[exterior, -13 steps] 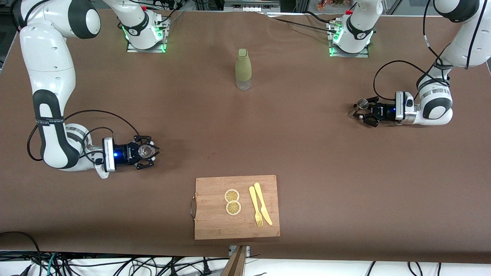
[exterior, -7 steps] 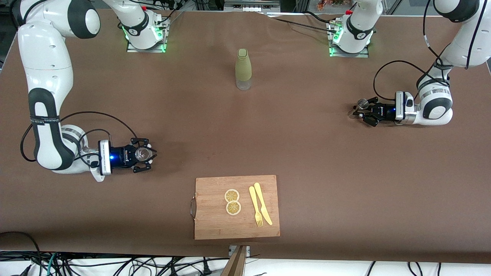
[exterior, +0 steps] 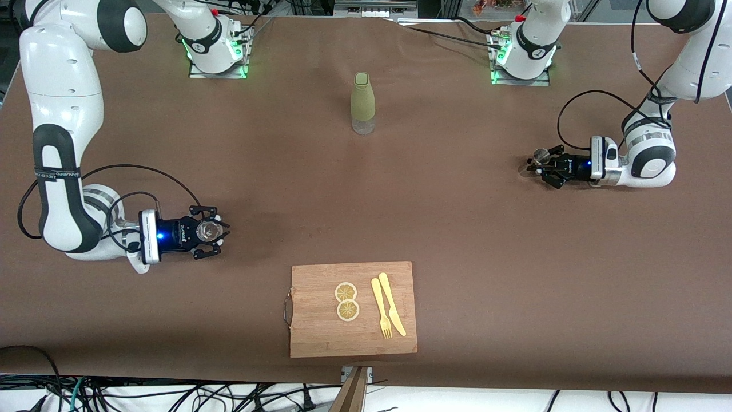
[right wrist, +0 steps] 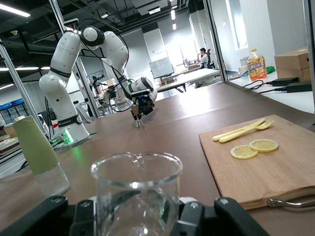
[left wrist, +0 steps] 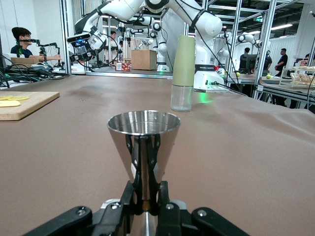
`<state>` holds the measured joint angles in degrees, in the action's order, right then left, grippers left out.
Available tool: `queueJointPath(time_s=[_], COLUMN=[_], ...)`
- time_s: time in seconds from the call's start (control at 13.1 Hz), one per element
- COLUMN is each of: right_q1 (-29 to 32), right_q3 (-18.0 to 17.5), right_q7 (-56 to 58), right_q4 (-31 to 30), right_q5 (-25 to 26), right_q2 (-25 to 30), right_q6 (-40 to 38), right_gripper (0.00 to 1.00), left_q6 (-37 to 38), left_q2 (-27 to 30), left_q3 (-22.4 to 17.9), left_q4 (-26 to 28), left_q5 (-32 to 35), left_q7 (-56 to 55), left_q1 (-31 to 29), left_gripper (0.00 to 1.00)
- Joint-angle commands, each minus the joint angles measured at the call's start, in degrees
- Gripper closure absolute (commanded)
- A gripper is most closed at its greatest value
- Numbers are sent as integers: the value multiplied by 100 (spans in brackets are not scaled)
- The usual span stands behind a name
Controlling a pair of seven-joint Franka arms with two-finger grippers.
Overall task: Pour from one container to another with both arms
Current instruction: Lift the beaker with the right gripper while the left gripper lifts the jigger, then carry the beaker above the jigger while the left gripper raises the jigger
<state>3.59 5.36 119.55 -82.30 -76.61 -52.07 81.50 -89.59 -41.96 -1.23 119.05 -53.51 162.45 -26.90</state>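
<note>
- Here, left gripper (exterior: pixel 541 164), frame right, jaws clamped on the slick steel jigger (left wrist: pixel 143 147) at its narrow waist.
- Right gripper (exterior: pixel 213 231), frame left, jaws holding the fragile glass beaker (right wrist: pixel 136 191) by its wall.

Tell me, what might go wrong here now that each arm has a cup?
The left gripper pinches a metal cup at its thin waist; being top-heavy, it could twist in the grip when tipped. The right gripper holds a glass beaker, smooth glass that might slip. The two are at separate ends of the table, so the arms must meet; the bottle and cutting board lie between them and could get bumped.
</note>
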Motion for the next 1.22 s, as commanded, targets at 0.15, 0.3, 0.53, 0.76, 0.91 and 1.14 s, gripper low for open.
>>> queueJointPath(time_s=[0.15,0.3,0.53,0.76,0.91,1.14], right_q1=[19,19,-42,-226,-472,-981], right_q3=[-9,-9,-9,-52,-61,-61], right_q7=[-168,-299,-327,-327,-344,-344], right_q4=[-50,-50,-85,-111,-138,-138], right_q5=[-65,-65,-21,-65,-152,-407], right_q2=[100,240,548,733,882,961], right_q6=[-90,-82,137,541,936,1647], right_gripper=[85,85,85,87,88,88], left_q6=[178,170,-74,-751,-1225,-2042], left_q2=[179,354,566,636,645,637], left_q3=[-97,-53,438,1027,1431,1959], left_q4=[93,57,57,-21,-144,-180], left_q5=[-441,-555,-993,-1600,-1890,-2749], left_q7=[1747,1379,667,-140,-930,-1794], left_q1=[18,53,140,325,492,790], left_gripper=[100,100,100,100,100,100])
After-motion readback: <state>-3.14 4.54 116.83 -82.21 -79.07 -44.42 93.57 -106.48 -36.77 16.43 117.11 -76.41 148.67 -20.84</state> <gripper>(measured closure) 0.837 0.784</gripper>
